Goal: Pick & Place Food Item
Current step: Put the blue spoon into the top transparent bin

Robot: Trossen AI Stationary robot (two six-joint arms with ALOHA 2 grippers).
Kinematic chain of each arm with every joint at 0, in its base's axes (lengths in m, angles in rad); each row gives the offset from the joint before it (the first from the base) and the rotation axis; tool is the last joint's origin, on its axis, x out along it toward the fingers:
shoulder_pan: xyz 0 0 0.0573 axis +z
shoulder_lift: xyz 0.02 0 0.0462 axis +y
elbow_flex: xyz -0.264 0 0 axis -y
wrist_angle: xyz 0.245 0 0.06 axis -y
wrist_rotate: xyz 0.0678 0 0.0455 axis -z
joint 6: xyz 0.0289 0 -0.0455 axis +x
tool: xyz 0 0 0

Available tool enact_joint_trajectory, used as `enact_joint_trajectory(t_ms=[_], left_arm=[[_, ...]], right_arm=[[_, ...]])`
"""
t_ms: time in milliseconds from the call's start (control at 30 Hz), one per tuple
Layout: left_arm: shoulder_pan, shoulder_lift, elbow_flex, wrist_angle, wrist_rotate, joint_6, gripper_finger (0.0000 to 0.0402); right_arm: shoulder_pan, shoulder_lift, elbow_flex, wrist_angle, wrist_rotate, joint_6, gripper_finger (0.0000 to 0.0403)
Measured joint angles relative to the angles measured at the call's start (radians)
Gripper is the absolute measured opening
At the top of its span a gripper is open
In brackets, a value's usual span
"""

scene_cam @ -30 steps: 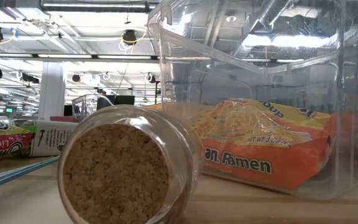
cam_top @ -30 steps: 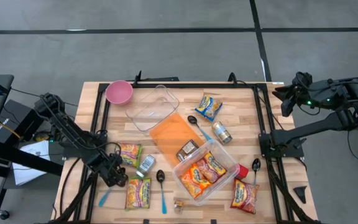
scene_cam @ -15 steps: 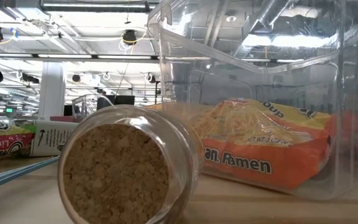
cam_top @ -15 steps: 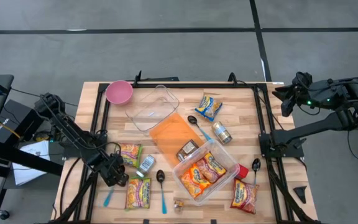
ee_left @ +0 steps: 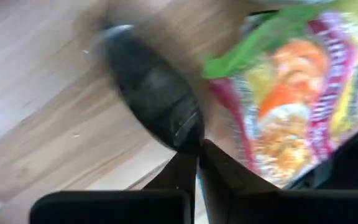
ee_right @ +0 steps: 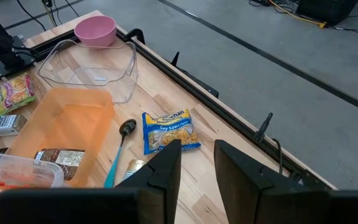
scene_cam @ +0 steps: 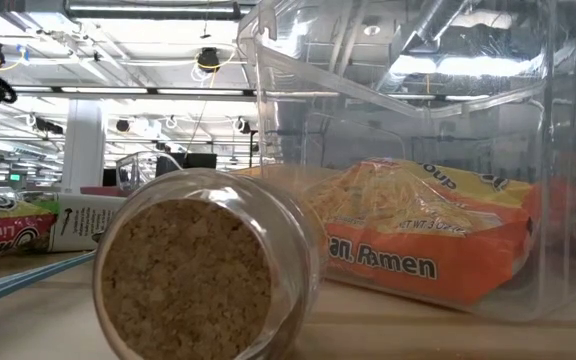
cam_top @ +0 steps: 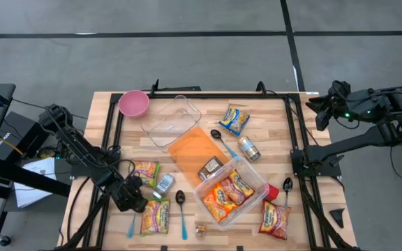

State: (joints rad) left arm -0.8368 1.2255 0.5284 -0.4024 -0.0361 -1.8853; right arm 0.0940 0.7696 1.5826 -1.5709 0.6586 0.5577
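Note:
My left gripper point(cam_top: 132, 201) is near the table's near left corner, shut on a spoon with a black bowl point(ee_left: 154, 106) and a blue handle point(cam_top: 131, 225). It stands between two ramen packets, one point(cam_top: 146, 171) on its far side and one point(cam_top: 155, 217) on its right, which also shows in the left wrist view point(ee_left: 291, 106). A clear container point(cam_top: 230, 192) holds more ramen packets. My right gripper point(cam_top: 319, 111) is open and empty, off the table's far right corner. My left gripper pinches the spoon's blue handle point(ee_left: 197, 182) between its two fingers, right behind the black bowl. The fingers slant down from above and lie across the handle. The bowl sticks out past the fingertips, and the handle's free end points toward the table's near edge.
A pink bowl point(cam_top: 134, 102), an empty clear container point(cam_top: 172, 120) and an orange lid point(cam_top: 195, 150) lie at the middle and far left. Ramen packets point(cam_top: 235, 118) point(cam_top: 275, 218), a can point(cam_top: 248, 148), a carton point(cam_top: 163, 184), other spoons point(cam_top: 181, 202) and a corked jar point(scene_cam: 198, 270) lie around.
My left gripper has gone toward the table's right edge, and has now shut on the spoon. The blue handle has gone along with it and now lies close beside the near ramen packet.

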Motion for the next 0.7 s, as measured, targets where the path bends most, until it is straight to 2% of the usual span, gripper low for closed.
enact_joint_trajectory(t_ms=[200, 433, 567, 700], left_arm=[[0.000, 0.000, 0.057, -0.006, -0.048, 0.052, 0.0000], [0.001, -0.001, 0.158, -0.148, -0.105, 0.109, 0.0000], [0.016, -0.044, 0.197, -0.204, -0.199, 0.156, 0.0000], [0.072, -0.128, 0.218, -0.218, -0.363, 0.269, 0.0000]], right_arm=[[0.000, 0.000, 0.000, 0.000, 0.000, -0.004, 0.0093], [0.000, 0.000, 0.000, 0.000, 0.000, -0.004, 0.0093], [0.000, 0.000, 0.000, 0.000, 0.019, 0.003, 0.0093], [0.000, 0.000, 0.000, 0.000, 0.044, 0.028, 0.0093]])
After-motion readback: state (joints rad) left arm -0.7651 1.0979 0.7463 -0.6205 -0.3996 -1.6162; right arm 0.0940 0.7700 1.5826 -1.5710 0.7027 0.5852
